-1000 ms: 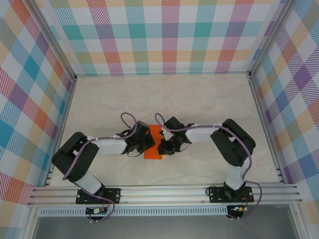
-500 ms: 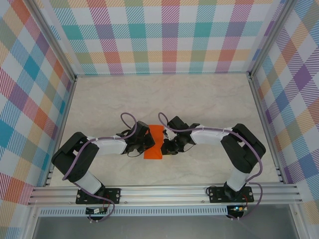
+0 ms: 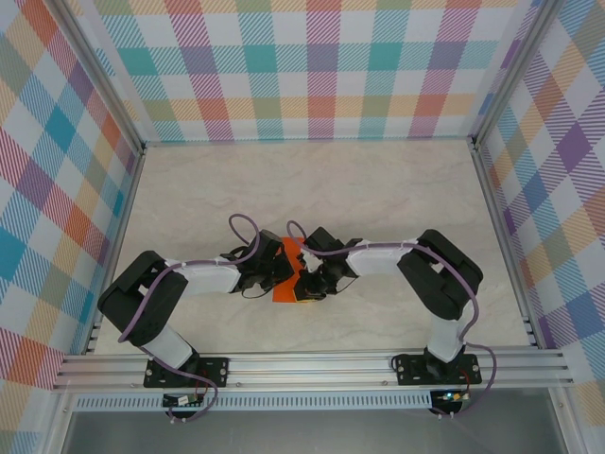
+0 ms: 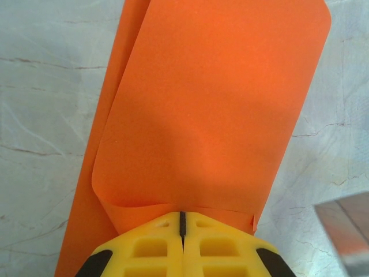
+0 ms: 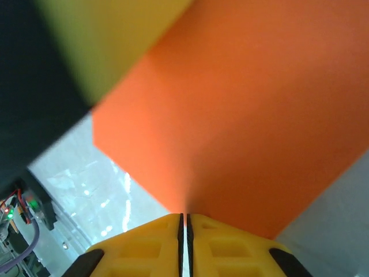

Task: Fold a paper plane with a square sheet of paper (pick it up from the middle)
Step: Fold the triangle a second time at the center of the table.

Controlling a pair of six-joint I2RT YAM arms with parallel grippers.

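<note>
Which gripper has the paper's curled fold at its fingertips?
The left gripper: the paper curls over a lower layer right there. At the right gripper it looks flat.

Your right gripper (image 5: 184, 219): yellow fingers slightly apart on the edge of the square sheet of paper (image 5: 248, 115). Pale table (image 5: 98, 184) left of the sheet.

The square sheet of paper (image 3: 287, 250) lies mid-table (image 3: 378, 189), just ahead of the arm bases, one layer doubled over the other. The left gripper (image 4: 181, 222) sits at its left edge and the right gripper (image 5: 184, 222) at its right.
</note>
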